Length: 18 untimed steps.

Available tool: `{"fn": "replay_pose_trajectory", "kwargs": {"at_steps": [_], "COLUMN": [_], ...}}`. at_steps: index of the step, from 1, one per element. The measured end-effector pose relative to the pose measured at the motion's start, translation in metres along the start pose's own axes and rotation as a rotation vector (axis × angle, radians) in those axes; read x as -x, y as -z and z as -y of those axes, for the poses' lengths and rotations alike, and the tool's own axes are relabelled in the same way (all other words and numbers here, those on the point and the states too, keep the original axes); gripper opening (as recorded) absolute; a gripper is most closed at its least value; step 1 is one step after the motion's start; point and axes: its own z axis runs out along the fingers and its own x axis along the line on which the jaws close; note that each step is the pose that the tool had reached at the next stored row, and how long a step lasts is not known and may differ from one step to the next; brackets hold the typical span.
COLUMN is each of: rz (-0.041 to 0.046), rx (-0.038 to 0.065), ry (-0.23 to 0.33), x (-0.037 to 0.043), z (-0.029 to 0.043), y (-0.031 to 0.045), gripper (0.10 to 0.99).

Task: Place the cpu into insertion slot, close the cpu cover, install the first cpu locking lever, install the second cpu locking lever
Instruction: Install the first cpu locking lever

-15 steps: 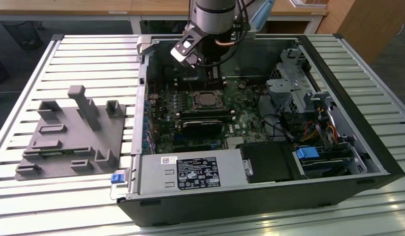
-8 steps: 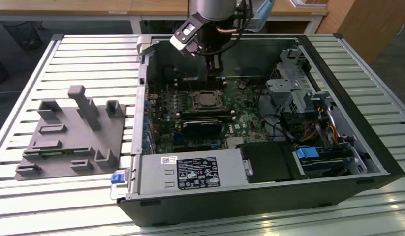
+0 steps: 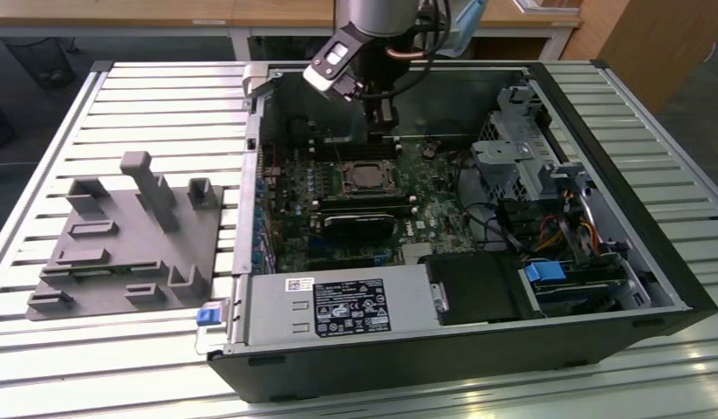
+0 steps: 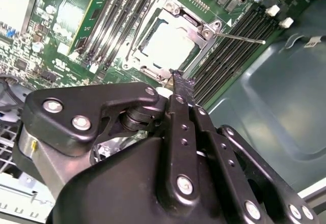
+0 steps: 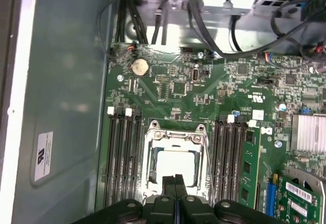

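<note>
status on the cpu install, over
gripper shut, nothing held, tips at cpu cover edge. cpu seated under the closed cover. one locking lever sticks out over memory slots.

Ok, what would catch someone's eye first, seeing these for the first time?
The open computer case on the slatted table, with the gripper inside it. In both wrist views the cpu sits framed by the cpu cover, the shut gripper close by. A grey fixture lies at the exterior view's left.
</note>
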Motion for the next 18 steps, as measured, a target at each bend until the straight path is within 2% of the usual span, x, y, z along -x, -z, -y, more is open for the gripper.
{"fn": "replay_pose_trajectory", "kwargs": {"at_steps": [6, 18], "rz": [-0.0025, -0.0058], "rx": [-0.002, -0.004], "ry": [0.059, 0.136], "x": [0.0, 0.0001], "z": [0.0, 0.0], "y": [0.0, 0.0], "gripper": [0.106, 0.106]}}
